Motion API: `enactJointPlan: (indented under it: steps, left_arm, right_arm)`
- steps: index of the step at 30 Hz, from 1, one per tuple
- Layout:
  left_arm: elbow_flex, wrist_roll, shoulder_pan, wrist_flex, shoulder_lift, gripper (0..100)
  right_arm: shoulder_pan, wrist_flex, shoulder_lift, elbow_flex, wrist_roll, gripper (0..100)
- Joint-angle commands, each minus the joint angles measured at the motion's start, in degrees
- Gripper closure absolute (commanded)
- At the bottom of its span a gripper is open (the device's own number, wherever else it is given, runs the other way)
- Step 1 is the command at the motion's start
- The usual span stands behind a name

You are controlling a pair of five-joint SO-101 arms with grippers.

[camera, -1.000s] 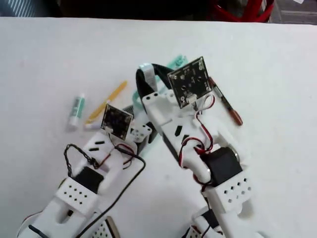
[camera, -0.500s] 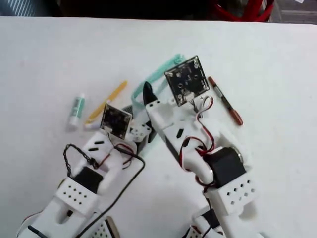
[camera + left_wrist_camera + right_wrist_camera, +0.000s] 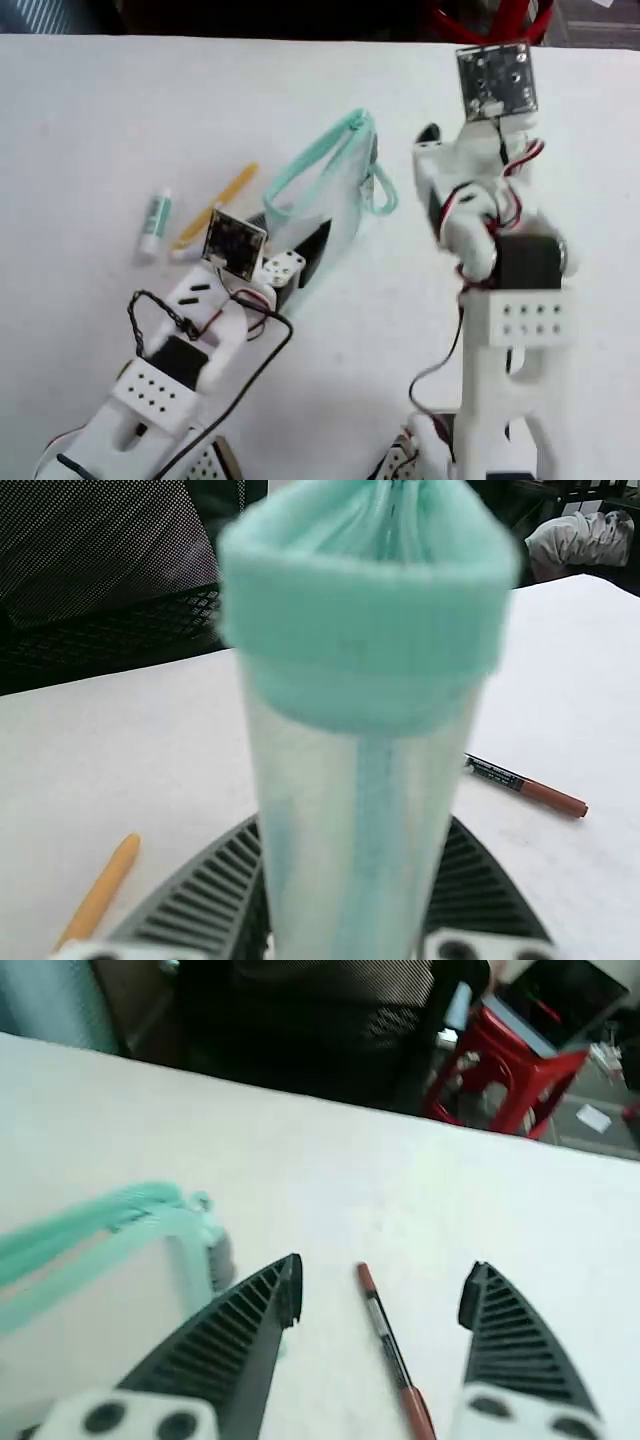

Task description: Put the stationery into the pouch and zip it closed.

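Pouch: translucent plastic pouch with mint-green zip trim (image 3: pixel 322 190), centre of the high view, raised at an angle off the white table (image 3: pixel 100 100); mouth seemingly open, nothing visible inside.
Left pincer: left gripper (image 3: pixel 303 252) clamped on the pouch's lower end, just below centre.
Right pincer: right gripper (image 3: pixel 384 1266) spread wide and empty, poised over a red-brown pen (image 3: pixel 388 1345) lying between its jaws, near the pouch.
Loose stationery: yellow pencil-like stick (image 3: pixel 215 205) and white-and-green glue stick (image 3: pixel 155 222), left of the pouch.
Done: pouch gripped and presented.
Remaining: all three items to load, then zipping; judged early.
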Motion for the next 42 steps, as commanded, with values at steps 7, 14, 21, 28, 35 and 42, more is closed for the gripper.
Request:
enactJointPlan:
  steps: [7, 14, 21, 28, 35, 42]
  left_arm:
    - [-0.5, 0.0, -0.1, -0.9, -0.7, 83]
    - [-0.4, 0.0, -0.3, -1.0, -0.7, 83]
    - [-0.3, 0.0, -0.1, -1.0, -0.7, 83]
    - [-0.4, -0.1, -0.1, -1.0, -0.7, 83]
    - [-0.4, -0.1, -0.1, -1.0, -0.7, 83]
    - [-0.4, -0.1, -0.1, -1.0, -0.7, 83]
  right_arm:
    - [9.9, -0.7, 24.6, -2.2, 12.0, 75.9]
    - [11.3, -7.7, 44.0, -4.0, 18.9, 82.3]
    - [11.9, -5.8, 56.4, -15.4, 20.0, 85.1]
    - [11.8, -5.8, 66.2, -22.9, 20.1, 85.4]
    - [11.2, -5.8, 69.8, -25.7, 20.1, 92.7]
    - [11.6, -5.5, 70.8, -27.6, 21.8, 98.1]
